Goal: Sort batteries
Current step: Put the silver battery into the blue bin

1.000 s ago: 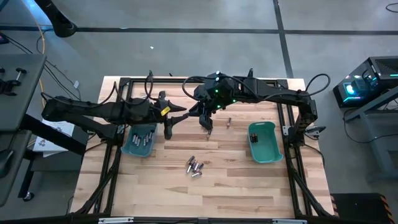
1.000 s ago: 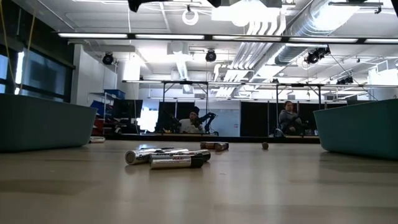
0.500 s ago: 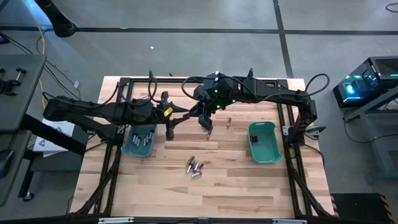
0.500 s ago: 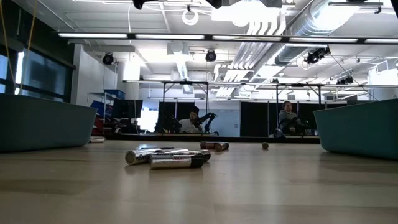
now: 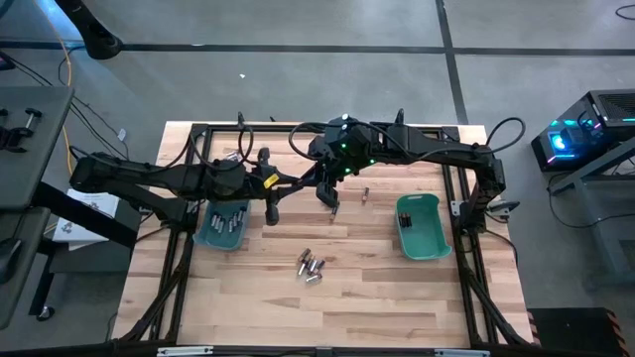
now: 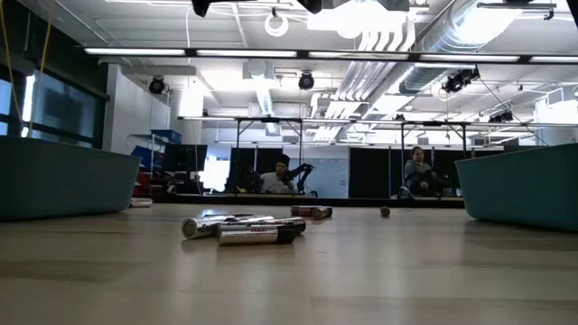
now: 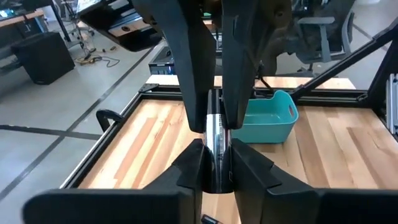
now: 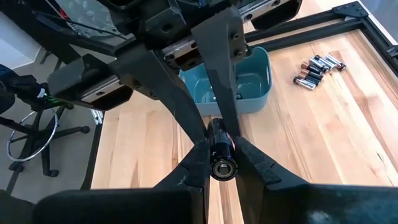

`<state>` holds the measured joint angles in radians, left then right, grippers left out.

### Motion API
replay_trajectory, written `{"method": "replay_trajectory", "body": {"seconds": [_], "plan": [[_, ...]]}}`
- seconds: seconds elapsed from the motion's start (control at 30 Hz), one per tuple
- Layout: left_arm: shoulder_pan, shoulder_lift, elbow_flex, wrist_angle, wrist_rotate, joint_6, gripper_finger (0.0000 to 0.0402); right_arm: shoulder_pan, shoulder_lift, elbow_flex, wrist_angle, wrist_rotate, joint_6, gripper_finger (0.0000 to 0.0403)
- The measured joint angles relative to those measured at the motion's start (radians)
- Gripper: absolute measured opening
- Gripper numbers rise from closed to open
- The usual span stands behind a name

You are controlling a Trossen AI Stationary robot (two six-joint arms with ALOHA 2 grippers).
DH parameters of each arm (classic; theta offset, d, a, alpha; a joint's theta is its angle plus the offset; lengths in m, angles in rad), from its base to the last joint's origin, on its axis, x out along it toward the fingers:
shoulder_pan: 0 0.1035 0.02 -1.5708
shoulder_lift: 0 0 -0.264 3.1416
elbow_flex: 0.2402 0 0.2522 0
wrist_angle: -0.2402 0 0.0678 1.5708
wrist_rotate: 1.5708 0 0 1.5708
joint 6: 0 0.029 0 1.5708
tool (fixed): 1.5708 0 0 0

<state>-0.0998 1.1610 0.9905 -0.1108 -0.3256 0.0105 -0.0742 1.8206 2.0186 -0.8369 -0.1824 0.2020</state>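
Note:
One battery point(image 7: 215, 134), silvery with a dark band, hangs in the air over the table's far middle with both grippers shut on it. My left gripper point(image 7: 216, 167) reaches in from the table's left point(image 5: 310, 191). My right gripper point(image 8: 222, 163) slants down from the far right point(image 5: 332, 203). A small pile of batteries point(image 5: 311, 266) lies on the wood nearer the front. A single battery point(image 5: 365, 194) lies right of the grippers. The left teal bin point(image 5: 223, 223) holds several batteries. The right teal bin point(image 5: 420, 226) holds a few. My left gripper pinches the battery's near end point(image 7: 216, 155) between its two fingers, coming nearly level from the table's left. The battery runs on past the fingertips, lifted clear of the table. My right gripper pinches the same battery between its two fingers near its other end point(image 8: 222, 167). It slants down from the far right. The battery's round end face looks back along the fingers. It is clear of the table.
The dark frame rails point(image 5: 456, 188) run along the table's edges. In the low view the pile of batteries point(image 6: 244, 229) lies mid-table, with more batteries point(image 6: 312, 211) behind it. People sit in the room beyond. Bare wood lies along the near edge.
My left gripper's fingers have drawn together onto the battery that my right gripper holds. Both arms have kept their places, and the battery has stayed in the air.

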Motion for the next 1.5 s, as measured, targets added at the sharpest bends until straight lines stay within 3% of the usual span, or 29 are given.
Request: {"method": "replay_trajectory", "body": {"seconds": [0.1,0.27,0.37,0.47,0.57,0.73,0.87,1.0,1.13,1.3,1.5], "plan": [[0.0,0.0,0.0,0.001,0.001,-0.038,0.004,0.0,0.0,0.0,0.003,0.006,-0.001,0.0041],[0.0,-0.003,0.0,-0.011,-0.002,-0.117,0.004,-0.004,0.0,0.0,0.007,0.052,0.002,0.0117],[-0.004,-0.02,0.001,-0.107,-0.035,-0.19,0.004,-0.021,0.0,0.0,0.007,0.117,0.003,0.0159],[-0.021,-0.035,0.029,-0.317,-0.11,-0.317,0.004,-0.042,-0.004,0.001,0.011,0.166,0.02,0.0179],[-0.042,-0.054,0.05,-0.539,-0.14,-0.524,0.004,-0.064,-0.011,0.002,0.018,0.184,0.026,0.0183],[-0.122,-0.062,0.029,-0.933,-0.14,-0.997,0.004,-0.083,-0.012,0.003,0.018,0.182,0.02,0.0184],[-0.219,-0.072,-0.046,-1.136,-0.083,-1.396,0.004,-0.084,-0.012,0.003,0.02,0.182,-0.002,0.0184],[-0.279,-0.097,-0.146,-1.158,0.024,-1.653,0.004,-0.084,-0.012,0.003,0.03,0.18,-0.017,0.0185],[-0.289,-0.122,-0.259,-1.072,0.093,-1.783,0.004,-0.084,-0.012,0.003,0.038,0.179,-0.027,0.0185],[-0.264,-0.145,-0.38,-0.96,0.107,-1.863,0.004,-0.084,-0.012,0.003,0.041,0.179,-0.027,0.0185],[-0.213,-0.103,-0.391,-0.934,0.111,-1.848,0.0041,-0.083,-0.011,0.003,0.044,0.179,-0.025,0.0185]]}}
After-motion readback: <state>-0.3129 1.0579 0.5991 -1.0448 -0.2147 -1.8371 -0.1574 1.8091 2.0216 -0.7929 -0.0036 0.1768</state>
